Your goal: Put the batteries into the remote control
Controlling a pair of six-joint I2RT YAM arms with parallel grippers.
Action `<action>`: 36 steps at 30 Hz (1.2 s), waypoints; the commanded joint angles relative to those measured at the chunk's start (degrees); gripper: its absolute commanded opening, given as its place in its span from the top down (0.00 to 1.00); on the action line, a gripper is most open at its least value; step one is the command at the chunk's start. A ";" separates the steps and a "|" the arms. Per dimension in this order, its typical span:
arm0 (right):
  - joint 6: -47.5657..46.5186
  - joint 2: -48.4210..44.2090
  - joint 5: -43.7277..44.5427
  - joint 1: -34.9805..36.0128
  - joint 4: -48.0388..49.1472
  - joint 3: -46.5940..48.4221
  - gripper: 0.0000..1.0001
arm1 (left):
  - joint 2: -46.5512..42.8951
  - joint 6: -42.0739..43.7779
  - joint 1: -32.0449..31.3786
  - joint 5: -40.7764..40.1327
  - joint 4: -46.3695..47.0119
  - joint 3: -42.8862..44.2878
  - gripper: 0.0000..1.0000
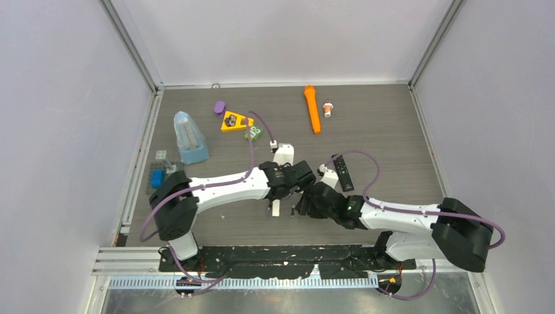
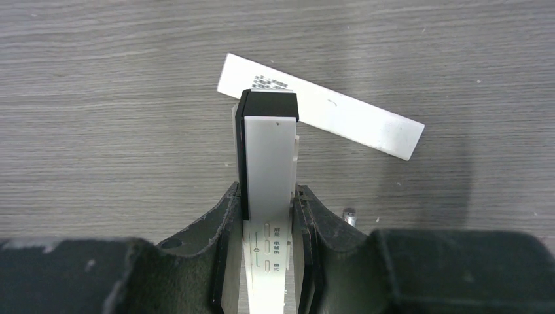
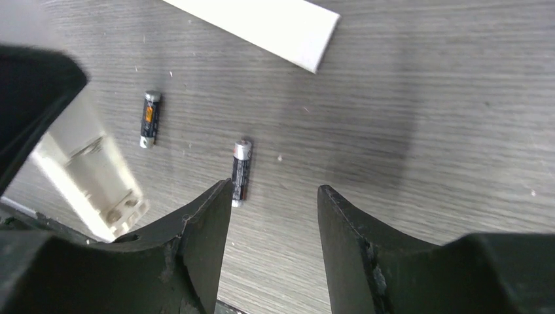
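The left gripper is clamped on the remote control. Its two fingers press the long sides of the white bar, and the bar's dark end sticks out beyond the fingertips, lifted off the table. The right gripper has its fingers spread with nothing between them. It hangs low over the wood, just beside the remote control.

The batteries lie loose on the table next to the remote control. One is touching or almost touching the tip of the right gripper's left finger. A second battery lies a little farther out, closer to the remote control's open end.

The left wrist view alone shows the grip itself and the dark cap. It also shows a flat white strip lying at a slant on the table just past the remote control's dark end. A small shiny tip shows beside one finger, too small to tell what it is.

The right wrist view alone shows both batteries whole. It also shows the other end of the remote control, where the hollow battery slot faces up.

The top view shows neither battery clearly, but it does show both arms meeting at the remote control. A black remote lies just to its right, and an orange flashlight lies well beyond it toward the back wall.
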 commanded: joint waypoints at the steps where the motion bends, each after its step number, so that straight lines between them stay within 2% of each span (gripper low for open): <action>1: -3.30 5.53 2.47 0.06 -6.26 8.51 0.45 | -10.72 -1.56 0.43 -6.26 1.63 -3.11 1.00; 7: -4.79 14.98 4.59 2.17 -10.40 15.74 0.47 | -22.54 -1.60 2.42 -9.13 4.31 -10.84 1.00; 9: -4.89 18.26 5.36 3.07 -12.00 18.17 0.51 | -25.76 -1.98 3.63 -9.48 4.84 -13.57 1.00; 16: -3.13 26.73 9.71 6.17 -19.00 24.24 0.66 | -33.65 -2.62 7.42 -9.32 5.99 -20.84 1.00; 22: -2.14 28.36 12.08 7.19 -21.87 25.54 0.89 | -36.26 -2.25 9.17 -7.64 7.77 -23.45 1.00; 23: -2.23 27.98 12.49 7.23 -22.24 25.58 0.93 | -36.56 -1.88 9.38 -7.02 8.38 -23.85 1.00; 26: -2.95 25.59 14.95 7.25 -22.39 25.21 0.95 | -37.36 -0.47 9.77 -4.57 11.33 -24.94 1.00; 29: -4.04 17.09 16.32 7.30 -18.97 22.94 0.95 | -38.70 3.19 10.16 0.34 17.66 -26.76 1.00; 32: -7.05 8.17 17.13 7.32 -15.48 20.04 0.95 | -40.71 7.70 11.04 8.58 26.45 -29.64 1.00; 34: -10.24 -0.77 16.16 7.33 -9.55 18.48 0.95 | -42.13 10.00 11.95 16.35 32.00 -31.11 1.00; 36: -13.48 -5.83 14.69 7.26 -5.76 17.72 0.95 | -43.21 11.41 12.82 23.68 36.54 -32.28 1.00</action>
